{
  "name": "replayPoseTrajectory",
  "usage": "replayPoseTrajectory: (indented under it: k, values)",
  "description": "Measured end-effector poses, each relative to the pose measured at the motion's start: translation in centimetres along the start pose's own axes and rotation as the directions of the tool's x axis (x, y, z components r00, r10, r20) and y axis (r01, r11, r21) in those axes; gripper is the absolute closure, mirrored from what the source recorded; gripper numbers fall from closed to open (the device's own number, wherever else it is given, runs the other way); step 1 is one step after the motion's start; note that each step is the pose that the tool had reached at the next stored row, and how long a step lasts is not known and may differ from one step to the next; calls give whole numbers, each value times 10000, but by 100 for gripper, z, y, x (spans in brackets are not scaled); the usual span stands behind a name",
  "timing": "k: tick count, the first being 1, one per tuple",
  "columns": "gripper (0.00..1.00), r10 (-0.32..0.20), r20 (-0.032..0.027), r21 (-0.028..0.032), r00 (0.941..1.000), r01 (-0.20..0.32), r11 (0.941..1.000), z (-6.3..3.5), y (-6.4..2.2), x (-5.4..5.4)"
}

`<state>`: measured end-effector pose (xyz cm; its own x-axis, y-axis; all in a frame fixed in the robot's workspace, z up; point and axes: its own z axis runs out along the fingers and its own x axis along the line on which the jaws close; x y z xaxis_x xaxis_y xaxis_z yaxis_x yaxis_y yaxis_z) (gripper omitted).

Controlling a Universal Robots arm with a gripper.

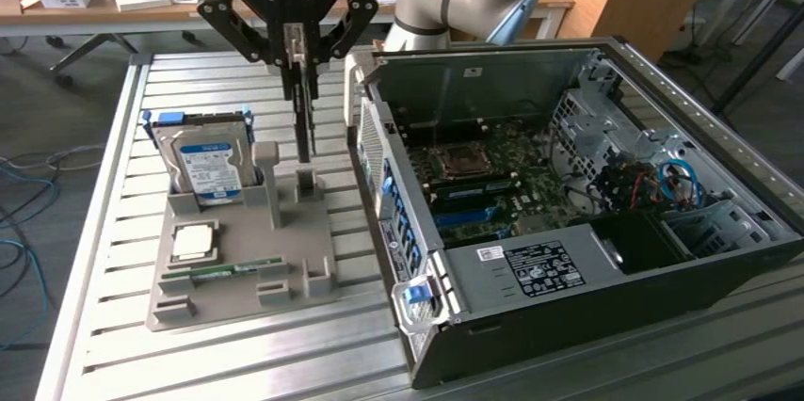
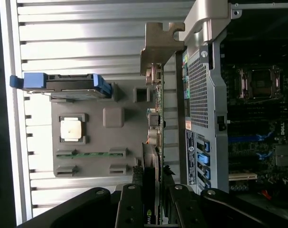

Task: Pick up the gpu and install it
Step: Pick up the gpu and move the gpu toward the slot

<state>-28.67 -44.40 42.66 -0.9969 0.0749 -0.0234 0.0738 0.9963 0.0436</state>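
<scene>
Pincer (image 1: 299, 62) narrow, pads clamped on the gpu (image 1: 304, 128) from both flat faces. It grips one end of the card. In the wrist view the pincer (image 2: 152, 190) has the dark board (image 2: 150, 166) edge-on between its fingers (image 2: 129, 204), with the silvery end bracket (image 2: 159, 45) at the far end.

Key relation: the gpu's long axis runs level, front to back across the pincer, the card held upright with a long edge down. The bottom edge is in the air, well above the slot posts of the grey holder tray (image 1: 239, 302). It has cleared the slot.

The tray sits mid-desk (image 1: 113, 137), towards the desk edge on the exterior view's left. It carries:
- an upright hard drive (image 1: 207, 161) in a blue frame
- a processor chip (image 1: 192, 243) lying flat
- a green memory stick (image 1: 226, 271) near the tray's front end

The open computer case (image 1: 540, 260) lies just beside the tray, on the exterior view's right of the held card. Its motherboard (image 1: 503, 175) is exposed and faces up. The card is outside the case, so judged not yet installed: grasp made, placement not done.
</scene>
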Motion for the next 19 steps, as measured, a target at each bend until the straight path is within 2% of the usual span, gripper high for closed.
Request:
replayPoseTrajectory:
  k: [9, 19]
  values:
    - [74, -1, -2, 1, 10000, 1, 10000, -7, 3, -27]
    - [74, 0, -1, -5, 10000, 0, 10000, 1, 22, -297]
